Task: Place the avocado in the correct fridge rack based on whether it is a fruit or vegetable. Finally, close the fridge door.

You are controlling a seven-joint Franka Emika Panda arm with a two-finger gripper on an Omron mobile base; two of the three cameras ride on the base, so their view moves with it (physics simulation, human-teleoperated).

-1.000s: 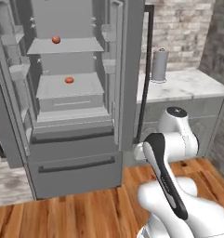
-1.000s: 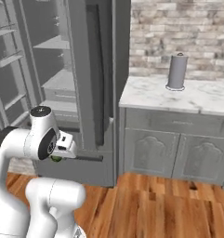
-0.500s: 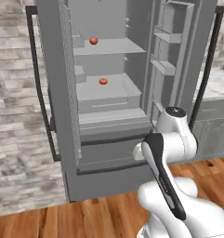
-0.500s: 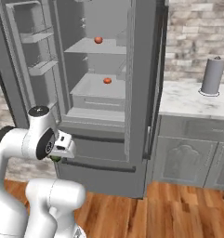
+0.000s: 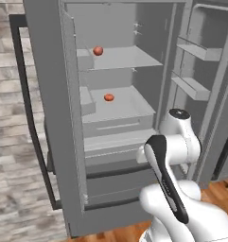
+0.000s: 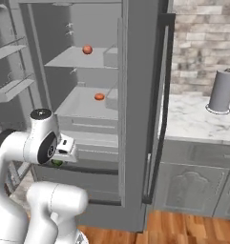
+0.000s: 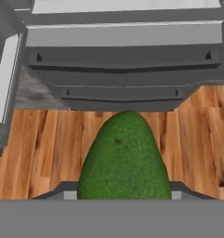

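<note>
While the fridge stands open ahead of me, I read it left to right in the left base view: the open left door (image 5: 49, 118), then the compartment with two shelves, each carrying a small orange-red fruit (image 5: 98, 50) (image 5: 109, 97), then the right door's bins (image 5: 196, 52). Both of those shelves are fridge racks, the lower one fronted by its shallow drawer with the slot handle.

My pincer (image 7: 125, 193) is clamped on the avocado (image 7: 124, 158), which stands big and green in the hand view, pointing down toward the wood floor (image 7: 43, 148) and the fridge's bottom drawers. From the right base view a sliver of green shows beneath the wrist (image 6: 57, 163), low and in front of the fridge, well below the racks.

An avocado counts as a fruit, so I judge it belongs on the rack with the fruit. To do this well I would lift the hand above the drawer's front lip before reaching in, aim for bare shelf beside the orange-red fruit, and let go only once the avocado rests.
</note>
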